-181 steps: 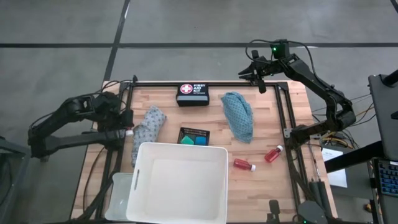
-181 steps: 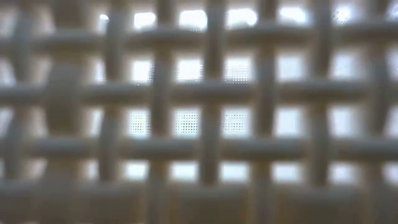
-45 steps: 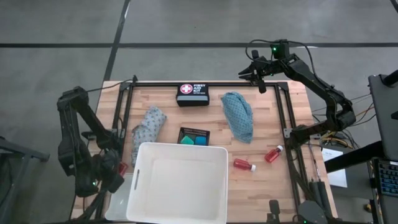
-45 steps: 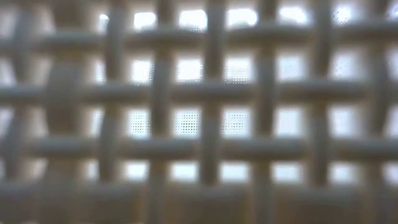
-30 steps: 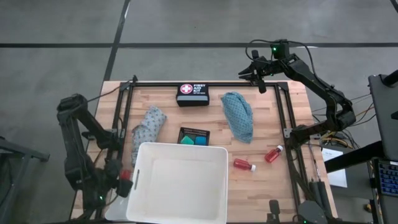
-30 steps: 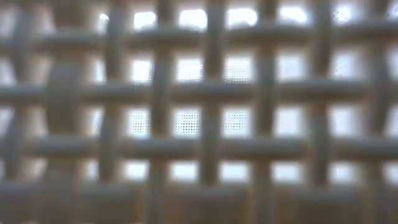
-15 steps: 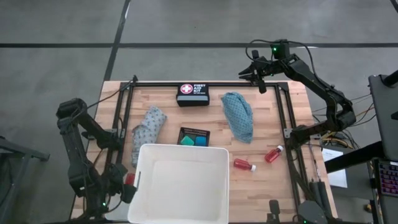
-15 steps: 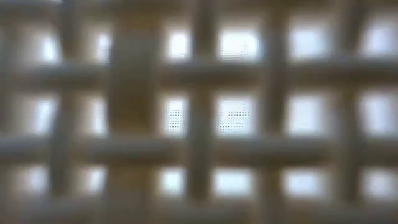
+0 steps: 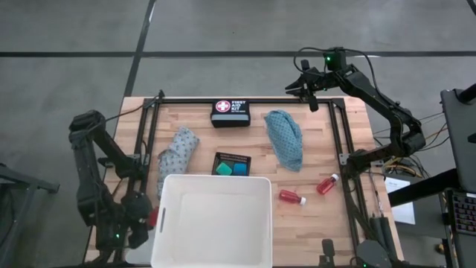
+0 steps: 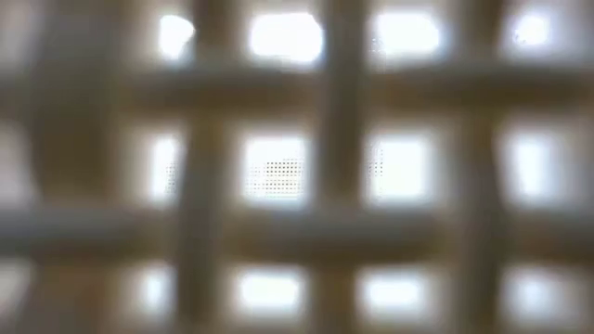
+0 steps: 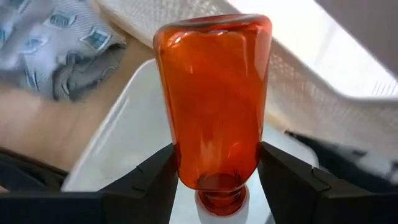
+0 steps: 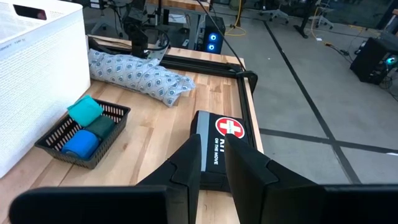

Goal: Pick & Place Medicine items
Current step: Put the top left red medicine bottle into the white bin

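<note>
My left gripper (image 9: 152,218) is at the near left, beside the left wall of the big white tub (image 9: 213,223), shut on a red bottle (image 11: 214,93). Two more red bottles (image 9: 292,197) (image 9: 327,184) lie on their sides right of the tub. The teal cloth (image 9: 286,139) and the grey patterned cloth (image 9: 175,152) lie bunched up farther back. Blue and green rolls of wrap sit in the black mesh tray (image 9: 233,164). My right gripper (image 9: 306,89) hangs over the far right edge, shut on nothing. My left gripper pinches the red bottle between its two fingers (image 11: 152,180), on the bottle's sides just below the neck (image 11: 186,171). The cap end (image 11: 217,202) points down and the base points up. The gripper slants steeply down. The bottle is clear of the table, over a pale lid (image 11: 124,149).
A black first aid kit (image 9: 230,112) lies at the far edge. A black metal frame (image 9: 149,141) runs along the table's left and right sides. The tub's mesh wall (image 10: 297,167) fills the low view. Bare wood shows between the cloths and right of the tub.
My left gripper has rolled about its own axis with the red bottle, moving toward the near edge to beside the tub's left wall. The white tub has slid a little toward the near edge; its mesh wall looms larger in the low view.
</note>
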